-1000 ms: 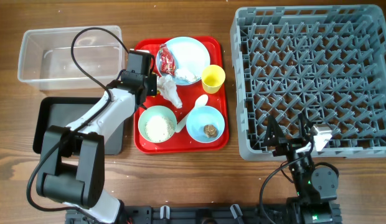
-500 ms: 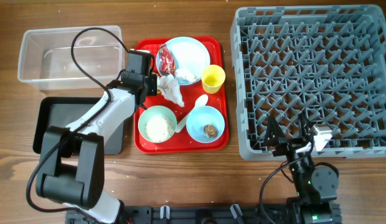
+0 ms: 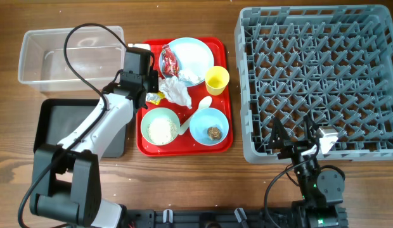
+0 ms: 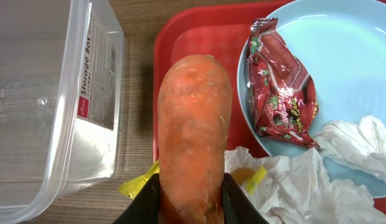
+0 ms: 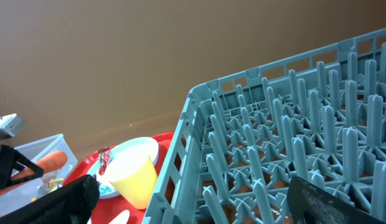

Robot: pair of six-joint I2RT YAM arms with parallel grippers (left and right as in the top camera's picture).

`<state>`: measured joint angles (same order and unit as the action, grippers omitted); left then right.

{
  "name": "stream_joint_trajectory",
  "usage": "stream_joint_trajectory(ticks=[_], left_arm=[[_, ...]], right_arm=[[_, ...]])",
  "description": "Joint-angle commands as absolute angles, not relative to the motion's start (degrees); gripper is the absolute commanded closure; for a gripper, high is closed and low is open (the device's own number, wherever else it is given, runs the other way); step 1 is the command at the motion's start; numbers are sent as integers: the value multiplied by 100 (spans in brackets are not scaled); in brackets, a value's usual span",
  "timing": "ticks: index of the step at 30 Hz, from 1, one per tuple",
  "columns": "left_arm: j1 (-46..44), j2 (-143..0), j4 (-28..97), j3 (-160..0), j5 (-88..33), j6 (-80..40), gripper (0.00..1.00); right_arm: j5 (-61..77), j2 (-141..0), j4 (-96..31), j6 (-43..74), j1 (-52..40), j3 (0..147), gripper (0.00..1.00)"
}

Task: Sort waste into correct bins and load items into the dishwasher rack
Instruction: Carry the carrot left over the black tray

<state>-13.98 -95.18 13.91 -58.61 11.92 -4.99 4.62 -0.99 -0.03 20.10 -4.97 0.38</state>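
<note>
The left gripper (image 4: 192, 208) clamps the narrower part of the orange carrot (image 4: 194, 124), holding it above the left rim of the red tray (image 3: 184, 151), its thick end pointing toward the tray's far edge. The clear tub (image 3: 32, 63) sits just left of the tray, the black tray (image 3: 57, 120) to the near left. On the red tray, a red wrapper (image 4: 280, 87) lies on the light-blue plate (image 3: 199, 54), crumpled tissues (image 4: 305, 180) and a yellow wrapper (image 4: 140, 183) beside it. Rice fills the pale green bowl (image 3: 160, 126) at the tray's near side. Right of the tray stands the dishwasher rack (image 3: 323, 76), where the right gripper (image 3: 292, 134) hangs spread wide, holding nothing.
</note>
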Motion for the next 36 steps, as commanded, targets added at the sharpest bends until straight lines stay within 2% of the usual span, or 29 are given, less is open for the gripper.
stream_joint_trajectory(ticks=[1, 9, 12, 17, 20, 25, 36], left_arm=[[-1404, -9220, 1459, -5819, 1146, -683, 85], [-1402, -7981, 1925, -5819, 1190, -1649, 86], [-1402, -7529, 2386, -5819, 1623, -2073, 85], [-1398, -6810, 3830, -5817, 2923, -3577, 86], [-1326, -6558, 4497, -5817, 3358, -4169, 82], [-816, -6449, 5299, -5817, 3441, -4720, 82], [711, -6696, 5468, -5795, 3044, -4886, 84]], right_arm=[[386, -58, 14, 1964, -530, 30, 0], [386, -58, 14, 1966, -530, 30, 0], [386, -58, 14, 1966, -530, 30, 0], [386, -58, 14, 1968, -530, 30, 0], [386, -58, 14, 1966, -530, 30, 0], [386, -58, 14, 1966, -530, 30, 0], [386, -58, 14, 1966, -530, 30, 0]])
